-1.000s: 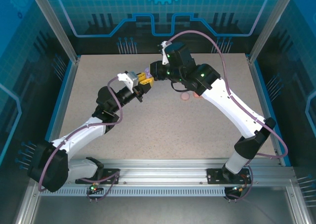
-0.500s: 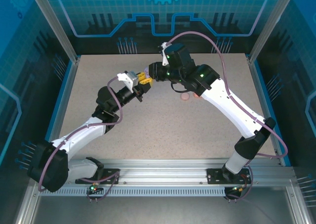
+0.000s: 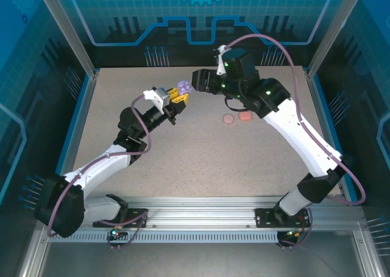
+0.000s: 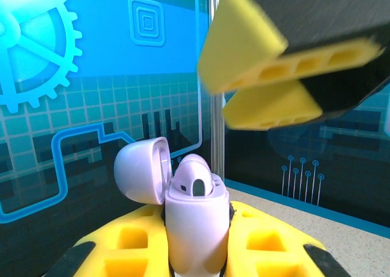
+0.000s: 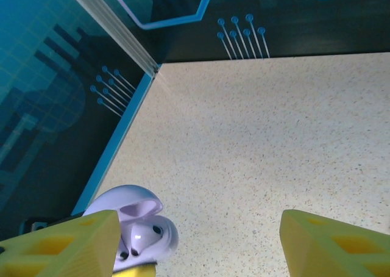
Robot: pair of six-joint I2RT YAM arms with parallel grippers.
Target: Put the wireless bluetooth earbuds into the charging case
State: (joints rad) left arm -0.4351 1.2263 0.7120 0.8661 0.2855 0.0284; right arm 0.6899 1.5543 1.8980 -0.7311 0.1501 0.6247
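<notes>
My left gripper (image 3: 178, 98) is shut on a pale purple charging case (image 3: 182, 86), which it holds upright above the table's back middle. In the left wrist view the case (image 4: 196, 225) stands between my yellow fingers (image 4: 268, 240) with its lid (image 4: 143, 170) tipped open to the left, and a purple earbud (image 4: 194, 180) sits in its top. My right gripper (image 3: 196, 82) hovers just right of the case, open and empty. In the right wrist view the open case (image 5: 139, 229) with earbuds inside lies by the left fingertip (image 5: 67, 243).
A coral round pebble-like case (image 3: 228, 119) and a pink one (image 3: 245, 116) lie on the speckled table under the right arm. The right gripper's yellow fingers (image 4: 262, 51) hang close above the held case. Blue walls and metal posts ring the table.
The right gripper has opened and drawn back to the right, away from the purple case. The left arm has held still with the case.
</notes>
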